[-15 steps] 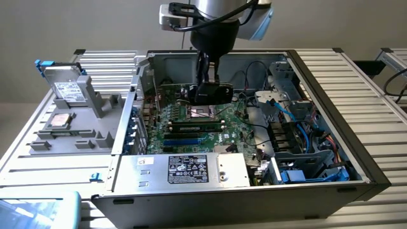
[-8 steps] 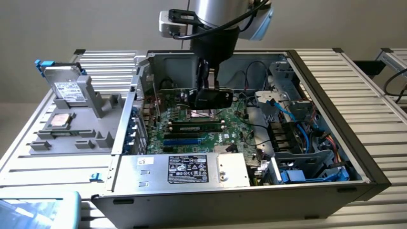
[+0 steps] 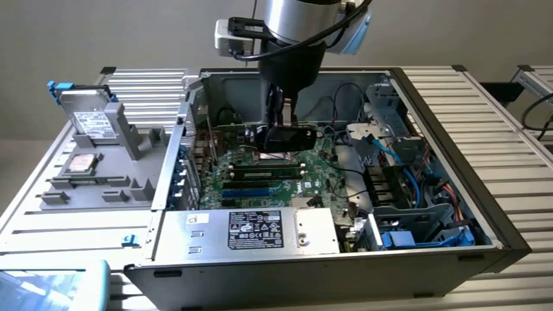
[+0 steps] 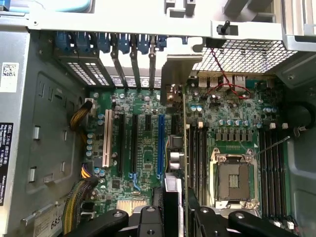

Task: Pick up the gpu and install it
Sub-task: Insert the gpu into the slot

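Fingers (image 4: 148,219) come first: we see them closed on the gpu (image 4: 172,207), one on each face of the card, so it stands on edge between them. In the wrist view the card runs away from the fingers as a thin line, and its silver end bracket (image 4: 177,74) points toward the row of rear slot covers (image 4: 131,59). It lies between the blue expansion slot (image 4: 160,148) and the memory slots (image 4: 197,153), just beside the empty CPU socket (image 4: 231,180). We cannot tell whether its lower edge touches the motherboard (image 4: 143,163).

In the exterior view the gpu (image 3: 289,139) shows its black cooler and hangs under the arm inside the open computer case (image 3: 432,214), over the far part of the green board. Nearer the camera, two memory sticks (image 3: 263,173) sit in their slots, and the power supply (image 3: 259,230) with its black label fills the near corner.

On the exterior view's left, right beside the case, a grey fixture (image 3: 129,139) holds a hard drive (image 3: 87,120) upright. Everything rests on a slatted metal surface (image 3: 484,116).
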Motion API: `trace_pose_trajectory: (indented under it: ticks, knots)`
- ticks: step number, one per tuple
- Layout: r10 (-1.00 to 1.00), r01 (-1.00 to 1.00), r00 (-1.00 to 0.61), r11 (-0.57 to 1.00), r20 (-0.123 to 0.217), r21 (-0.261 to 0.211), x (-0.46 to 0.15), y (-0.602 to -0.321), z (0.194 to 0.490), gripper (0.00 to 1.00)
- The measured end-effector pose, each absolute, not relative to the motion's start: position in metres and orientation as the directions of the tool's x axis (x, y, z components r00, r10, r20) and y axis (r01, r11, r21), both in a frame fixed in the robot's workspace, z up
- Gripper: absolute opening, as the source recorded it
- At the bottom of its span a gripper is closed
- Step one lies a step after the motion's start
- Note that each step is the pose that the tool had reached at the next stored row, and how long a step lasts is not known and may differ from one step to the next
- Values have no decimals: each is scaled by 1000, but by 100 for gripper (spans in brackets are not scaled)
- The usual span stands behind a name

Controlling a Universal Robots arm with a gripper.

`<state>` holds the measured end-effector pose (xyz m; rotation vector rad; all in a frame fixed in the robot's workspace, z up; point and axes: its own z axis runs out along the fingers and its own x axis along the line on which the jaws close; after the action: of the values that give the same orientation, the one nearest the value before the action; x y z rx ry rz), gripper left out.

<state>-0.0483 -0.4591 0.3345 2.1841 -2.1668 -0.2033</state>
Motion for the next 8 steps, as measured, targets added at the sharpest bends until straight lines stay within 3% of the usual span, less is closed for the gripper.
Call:
trace_pose_trajectory:
  ticks: [8]
  knots:
    - [-999,-991,5,-12,-53,133,-52,-462,321,29]
